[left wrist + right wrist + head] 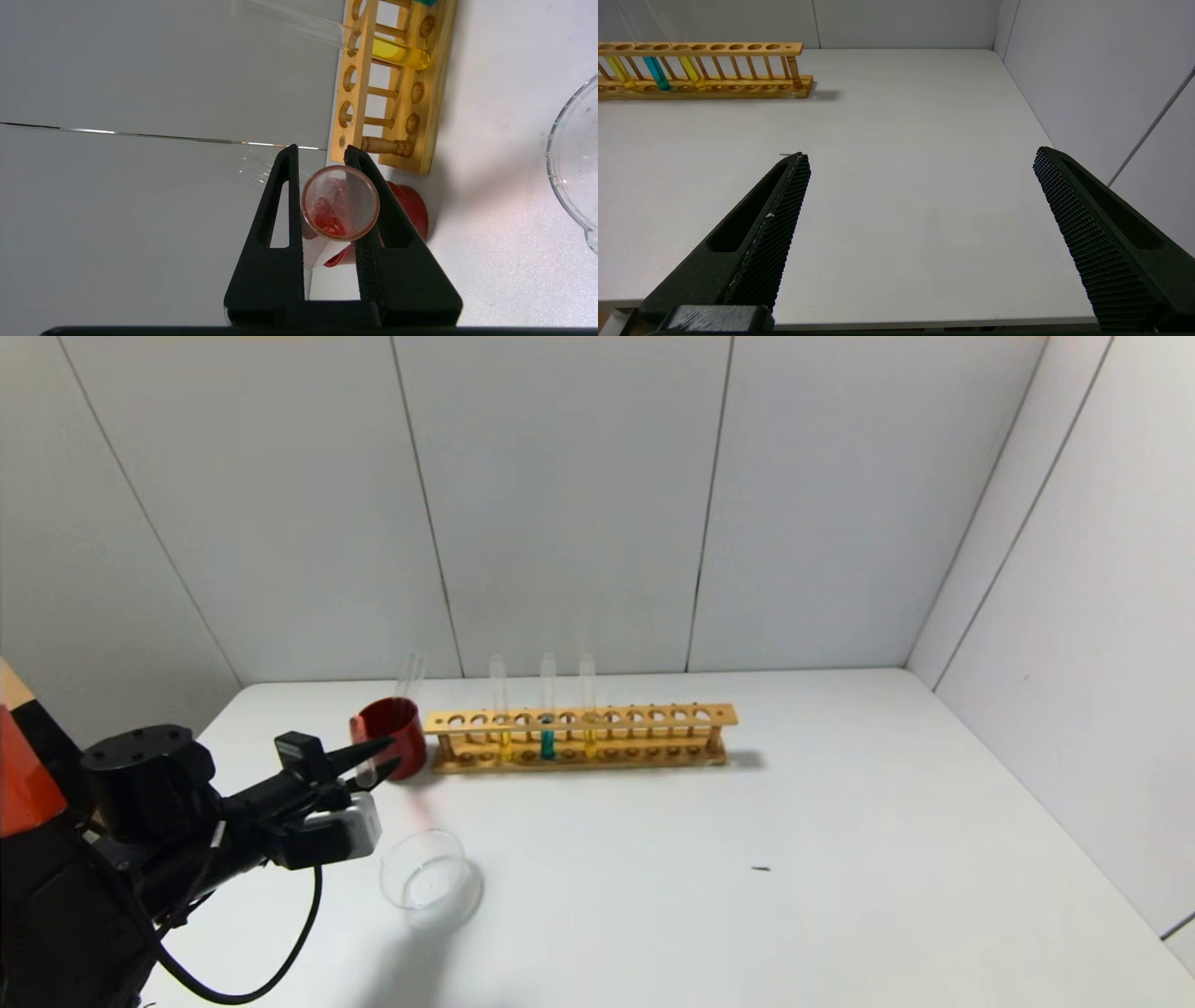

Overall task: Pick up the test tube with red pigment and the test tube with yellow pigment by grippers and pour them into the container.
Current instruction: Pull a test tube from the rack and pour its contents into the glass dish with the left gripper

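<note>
My left gripper (392, 752) is shut on the test tube with red pigment (411, 677), holding it tilted above the table, just in front of a dark red cup (392, 728). In the left wrist view the tube's end (338, 203), with red liquid in it, sits pinched between the fingers of that gripper (320, 151). Two test tubes with yellow pigment (504, 714) (588, 709) stand in a wooden rack (579, 739). The clear glass container (425, 882) stands on the table, near and right of the left gripper. My right gripper (920, 156) is open and empty above the table's near right part, out of the head view.
A teal-liquid tube (547, 714) stands between the yellow ones in the rack. The rack runs along the back of the white table (747, 859). Grey walls close the back and right side. A small dark speck (761, 869) lies mid-table.
</note>
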Robot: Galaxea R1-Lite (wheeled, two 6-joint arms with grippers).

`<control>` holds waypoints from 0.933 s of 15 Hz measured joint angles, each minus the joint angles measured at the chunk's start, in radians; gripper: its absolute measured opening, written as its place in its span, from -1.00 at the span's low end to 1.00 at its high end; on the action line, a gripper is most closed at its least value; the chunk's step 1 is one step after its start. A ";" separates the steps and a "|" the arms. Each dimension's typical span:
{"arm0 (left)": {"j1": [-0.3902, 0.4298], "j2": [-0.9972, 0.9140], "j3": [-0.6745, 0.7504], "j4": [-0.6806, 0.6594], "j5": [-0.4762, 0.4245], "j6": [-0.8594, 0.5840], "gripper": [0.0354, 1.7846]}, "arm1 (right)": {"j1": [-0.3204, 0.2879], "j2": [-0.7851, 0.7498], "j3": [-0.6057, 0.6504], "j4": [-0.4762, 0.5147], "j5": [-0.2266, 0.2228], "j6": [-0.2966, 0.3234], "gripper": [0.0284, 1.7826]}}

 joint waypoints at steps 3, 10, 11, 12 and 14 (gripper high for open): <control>0.000 0.019 -0.016 0.000 -0.001 0.031 -0.64 | 0.000 0.000 0.000 0.000 0.000 0.000 0.96; -0.003 0.040 -0.002 0.000 -0.008 0.101 -0.64 | 0.000 0.000 0.000 0.000 0.000 0.000 0.96; -0.006 0.042 -0.003 0.000 -0.007 0.110 -0.64 | 0.000 0.000 0.000 0.000 0.000 0.000 0.96; -0.009 0.043 -0.003 0.000 -0.006 0.119 -0.64 | 0.000 0.000 0.000 0.000 0.000 0.000 0.96; -0.012 0.045 -0.006 0.000 -0.006 0.143 -0.64 | 0.000 0.000 0.000 0.000 0.000 0.000 0.96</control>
